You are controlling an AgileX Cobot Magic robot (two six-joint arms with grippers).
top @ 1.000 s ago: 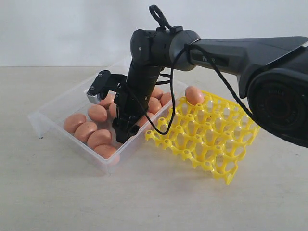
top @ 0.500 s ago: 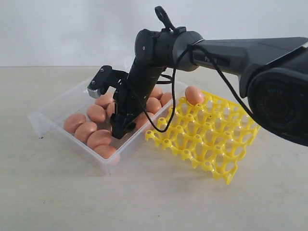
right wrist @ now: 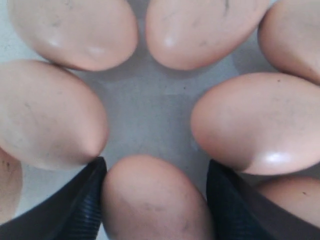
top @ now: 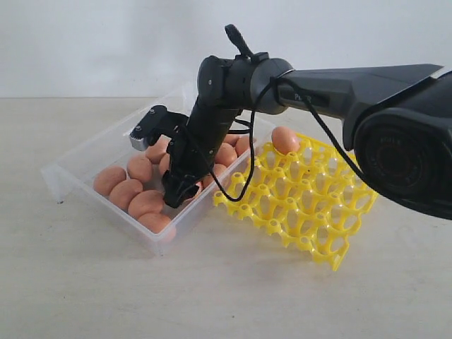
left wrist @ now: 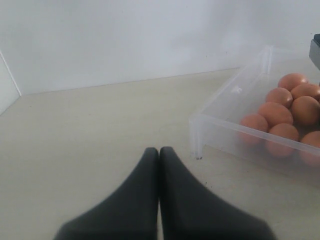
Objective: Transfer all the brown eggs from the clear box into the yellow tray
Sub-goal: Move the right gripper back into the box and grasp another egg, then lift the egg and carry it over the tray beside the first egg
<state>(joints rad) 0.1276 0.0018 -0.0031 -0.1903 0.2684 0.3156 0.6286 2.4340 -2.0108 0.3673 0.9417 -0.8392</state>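
The right gripper (top: 179, 196) reaches down into the box (top: 90, 205), close to the long wall on the tray's side. One egg (right wrist: 155, 200) lies right between its two fingers (right wrist: 80, 205). The fingers stand wide apart, one on each side of this egg. They are so close to its sides that they look like they touch it. I cannot tell if they squeeze it.

This egg lies on its side on the box floor. Its long way runs the same way as the fingers. One round end sticks out past the fingertips.

More eggs (top: 145, 203) lie on their sides around it in the box. They sit in a ring around a small bare bit of floor, and they point different ways. Some of them touch each other.

The tray (top: 311, 219) sits just beside the box, along the long wall. One egg (top: 284, 139) is in it, in a corner cell near the box.

The left gripper (left wrist: 159, 150) is outside the box, a little way off from one corner. Its two fingers are pressed together with nothing between them. It is over the bare table (left wrist: 75, 130).
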